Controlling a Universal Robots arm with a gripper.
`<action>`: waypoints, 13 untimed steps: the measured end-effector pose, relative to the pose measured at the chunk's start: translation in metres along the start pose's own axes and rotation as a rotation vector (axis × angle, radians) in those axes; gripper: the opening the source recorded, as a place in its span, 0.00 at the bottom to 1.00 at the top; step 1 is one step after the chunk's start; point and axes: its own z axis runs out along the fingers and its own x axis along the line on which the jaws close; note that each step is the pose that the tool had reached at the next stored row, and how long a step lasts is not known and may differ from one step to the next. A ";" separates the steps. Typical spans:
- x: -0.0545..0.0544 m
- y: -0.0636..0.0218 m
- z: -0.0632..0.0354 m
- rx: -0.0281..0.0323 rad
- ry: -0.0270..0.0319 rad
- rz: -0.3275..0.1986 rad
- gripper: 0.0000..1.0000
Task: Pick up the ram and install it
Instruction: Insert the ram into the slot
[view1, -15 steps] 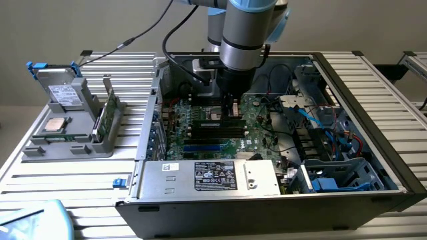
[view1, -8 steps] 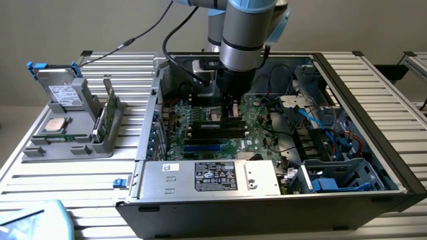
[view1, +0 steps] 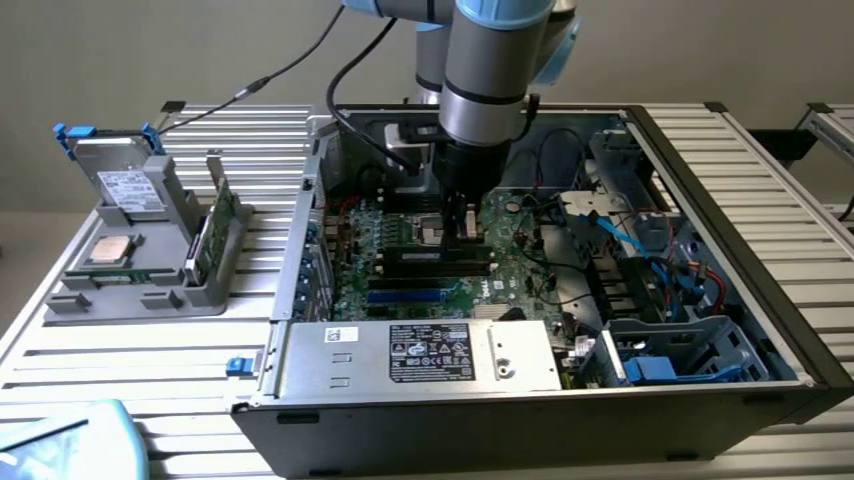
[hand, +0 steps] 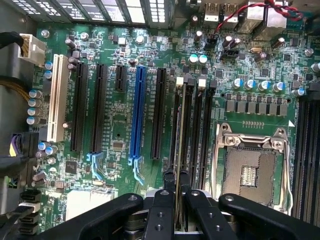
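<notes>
My gripper (hand: 176, 179) is shut on the ram (hand: 178, 145), a thin green stick seen edge-on between the two black fingers (hand: 167, 192). The ram hangs lengthwise over the row of black memory slots (hand: 194, 130) beside the open processor socket (hand: 250, 172), lined up with the slot nearest the long black expansion slots. I cannot tell whether its lower edge touches that slot. In the exterior view the gripper (view1: 467, 230) reaches straight down into the open computer case (view1: 747, 250), just above the green motherboard (view1: 400, 250).
A grey holder (view1: 134, 285) at the exterior view's left carries another green stick (view1: 218, 225), a silver-topped processor chip (view1: 110, 250) and a drive (view1: 127, 185). The power supply (view1: 427, 355) sits at the case's near side. Blue and red cables (view1: 654, 245) crowd its right part.
</notes>
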 end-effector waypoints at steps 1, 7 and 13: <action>0.000 0.0000 0.0003 -0.0002 0.0011 0.000 0.14; 0.000 -0.0003 0.0072 -0.0005 0.0072 0.001 0.14; 0.000 -0.0003 0.0076 -0.0010 0.0125 0.001 0.14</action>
